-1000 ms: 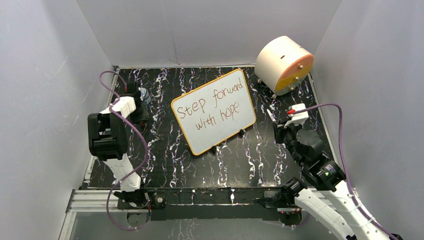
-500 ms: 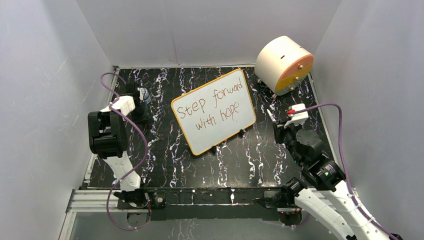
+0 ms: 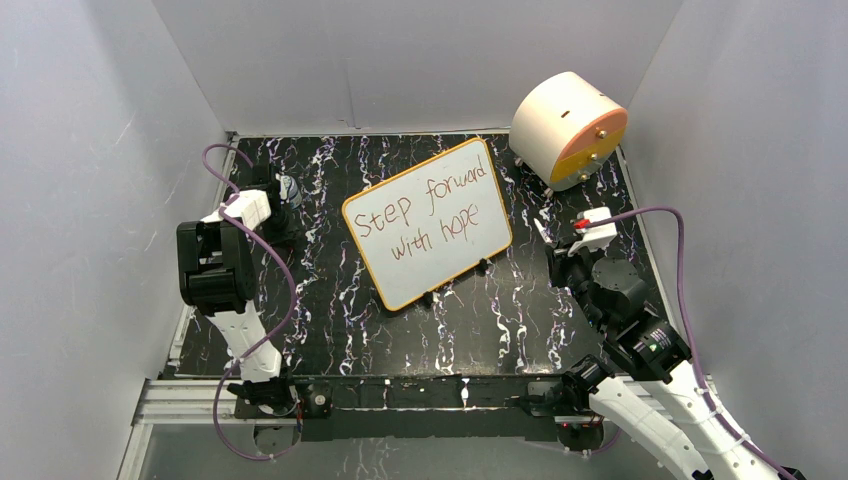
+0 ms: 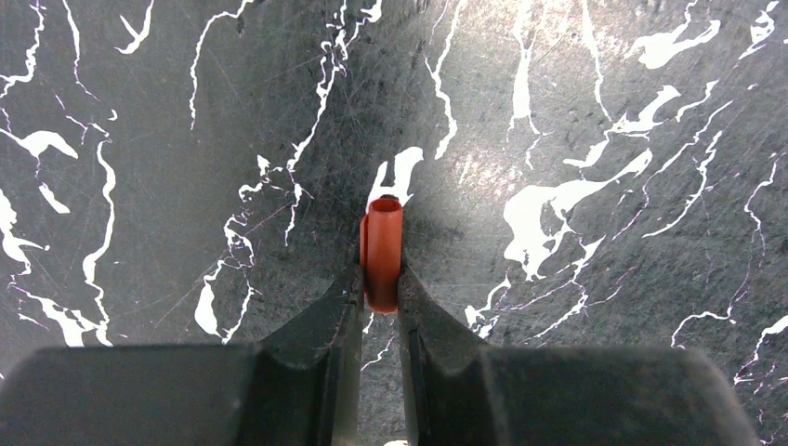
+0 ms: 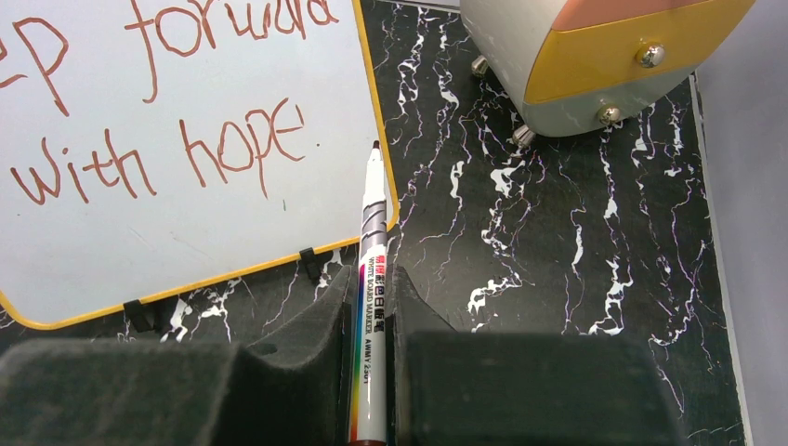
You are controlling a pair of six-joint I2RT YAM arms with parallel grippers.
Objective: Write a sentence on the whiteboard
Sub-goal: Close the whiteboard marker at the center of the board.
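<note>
The whiteboard (image 3: 427,222) lies tilted at the middle of the table, orange-framed, and in the right wrist view it (image 5: 186,232) fills the upper left. The sentence (image 3: 430,215) "Step forward with hope" is written on it in reddish-brown; part of the sentence (image 5: 167,121) shows in the right wrist view. My right gripper (image 5: 370,279) is shut on a white marker (image 5: 372,260), whose bare tip points at the board's right edge. My left gripper (image 4: 381,279), at the table's left side (image 3: 275,195), is shut on a red marker cap (image 4: 382,251) just above the tabletop.
A round peach-and-orange drum (image 3: 568,128) stands on small feet at the back right, close beyond the right gripper (image 3: 553,240). White walls close in the black marbled table (image 3: 330,300) on three sides. The board's black clip feet (image 5: 311,265) stick out at its near edge.
The left arm has shifted slightly at the table's left side. The board, the drum and the right arm have not moved.
</note>
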